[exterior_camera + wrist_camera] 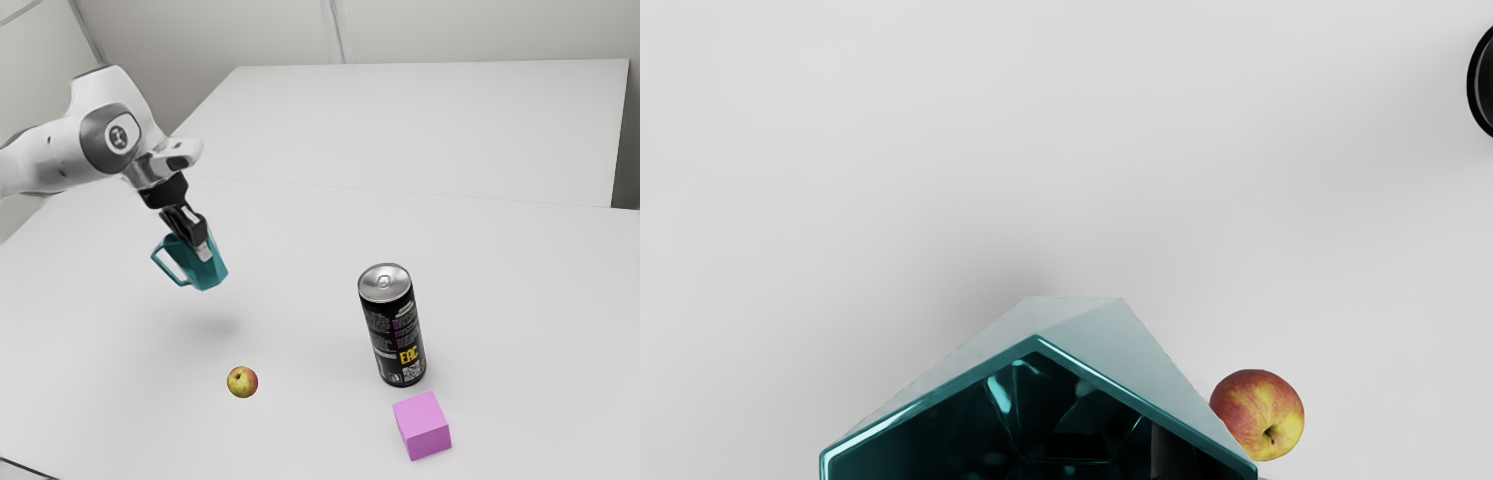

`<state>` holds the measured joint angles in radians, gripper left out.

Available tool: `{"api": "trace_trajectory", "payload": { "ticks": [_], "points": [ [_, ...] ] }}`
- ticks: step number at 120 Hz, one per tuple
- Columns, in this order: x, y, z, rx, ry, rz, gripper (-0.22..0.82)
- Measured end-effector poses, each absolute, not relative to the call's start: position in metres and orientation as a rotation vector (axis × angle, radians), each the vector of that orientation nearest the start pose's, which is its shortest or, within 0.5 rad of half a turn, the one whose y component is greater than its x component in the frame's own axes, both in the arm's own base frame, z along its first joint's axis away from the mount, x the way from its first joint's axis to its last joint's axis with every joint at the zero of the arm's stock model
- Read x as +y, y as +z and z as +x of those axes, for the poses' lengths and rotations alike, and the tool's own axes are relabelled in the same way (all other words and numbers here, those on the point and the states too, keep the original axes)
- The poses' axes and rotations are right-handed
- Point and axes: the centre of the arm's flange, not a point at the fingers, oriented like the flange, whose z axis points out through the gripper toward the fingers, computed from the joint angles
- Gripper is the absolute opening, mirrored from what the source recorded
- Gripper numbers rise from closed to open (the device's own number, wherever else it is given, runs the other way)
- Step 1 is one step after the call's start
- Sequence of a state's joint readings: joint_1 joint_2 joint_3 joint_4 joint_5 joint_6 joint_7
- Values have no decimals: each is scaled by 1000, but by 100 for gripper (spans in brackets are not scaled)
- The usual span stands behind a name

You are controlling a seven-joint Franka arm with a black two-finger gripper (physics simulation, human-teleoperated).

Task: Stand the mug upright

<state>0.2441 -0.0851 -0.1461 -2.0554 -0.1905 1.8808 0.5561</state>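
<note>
Mug [207,272]: wall pinched in claw [203,248], tilted above bench [300,260].
Base [212,285]: level it, lower gently beneath claw, release once flat.
Apple [242,382]: below claw, aside; avoid.

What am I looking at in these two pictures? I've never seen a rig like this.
This is a simulated scene with one white robot arm ending in a black gripper. The exterior view is taken from beside the arm, which reaches in from that view's left. The wrist view comes from a camera on the arm's hand, looking into the mouth of the teal mug. The gripper holds that mug, tilted, above the white table. On the table are an apple, a black drink can standing upright and a pink block.
</note>
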Motion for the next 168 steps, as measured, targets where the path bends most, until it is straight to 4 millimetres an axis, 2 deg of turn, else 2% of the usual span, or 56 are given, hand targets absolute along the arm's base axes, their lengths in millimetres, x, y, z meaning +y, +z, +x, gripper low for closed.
{"api": "trace_trajectory", "payload": {
  "ticks": [18, 48, 62, 97, 168],
  "points": [
    [18, 455, 519, 555, 42, -3186, -17],
    [14, 434, 504, 359, -39, -3129, -17],
    [11, 430, 496, 288, -101, -3117, -17],
    [4, 411, 491, 157, -192, -3114, -18],
    [-6, 371, 487, 8, -100, -3142, -18]
  ]
}}
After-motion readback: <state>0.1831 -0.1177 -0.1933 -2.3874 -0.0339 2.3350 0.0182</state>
